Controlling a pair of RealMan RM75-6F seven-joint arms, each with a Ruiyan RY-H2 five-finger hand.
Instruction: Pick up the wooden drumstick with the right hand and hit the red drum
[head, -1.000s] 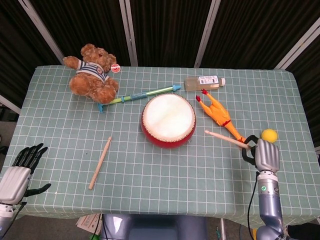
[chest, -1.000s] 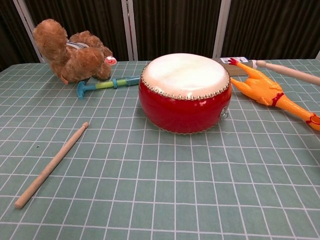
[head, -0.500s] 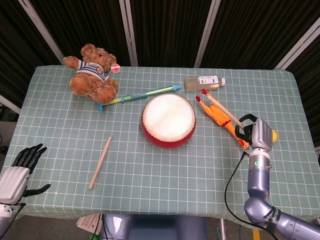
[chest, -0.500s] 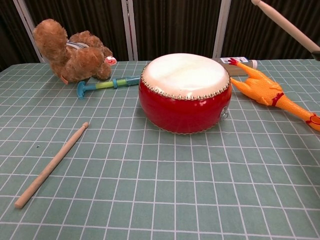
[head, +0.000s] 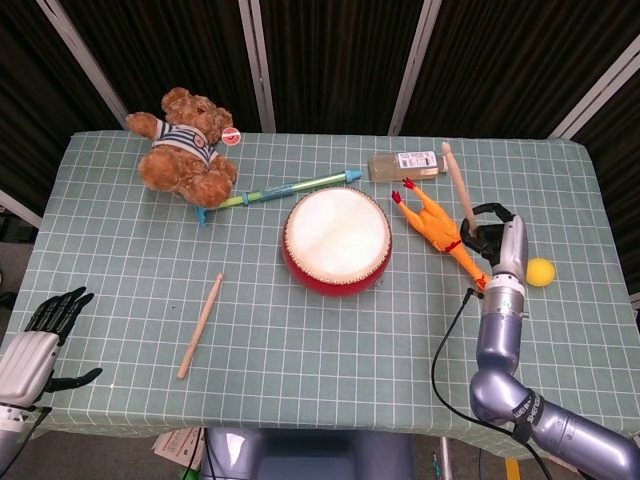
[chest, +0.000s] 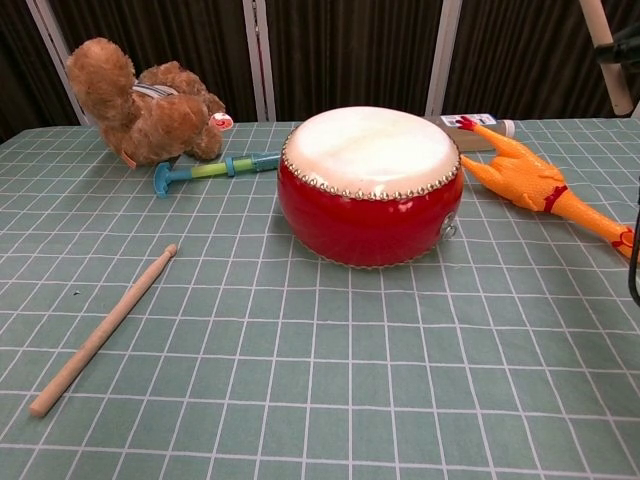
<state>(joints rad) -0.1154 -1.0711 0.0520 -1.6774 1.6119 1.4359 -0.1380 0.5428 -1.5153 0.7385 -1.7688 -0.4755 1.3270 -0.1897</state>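
The red drum (head: 337, 241) with its white skin stands mid-table, also large in the chest view as the red drum (chest: 370, 185). My right hand (head: 496, 243) is raised to the right of it and grips a wooden drumstick (head: 458, 185), which points up and away. In the chest view that drumstick's shaft (chest: 606, 52) and part of my black fingers show at the top right corner. A second wooden drumstick (head: 201, 325) lies on the cloth left of the drum, seen too as the loose drumstick (chest: 103, 329). My left hand (head: 40, 340) hangs open off the table's front left corner.
A rubber chicken (head: 437, 232) lies between the drum and my right hand. A yellow ball (head: 540, 272) sits right of the hand. A teddy bear (head: 187, 146), a blue-green toy flute (head: 278, 190) and a clear bottle (head: 405, 163) lie along the back.
My right hand has lifted and swung the drumstick from lying low toward the drum to pointing up and away. The yellow ball is uncovered. The left hand stayed put.
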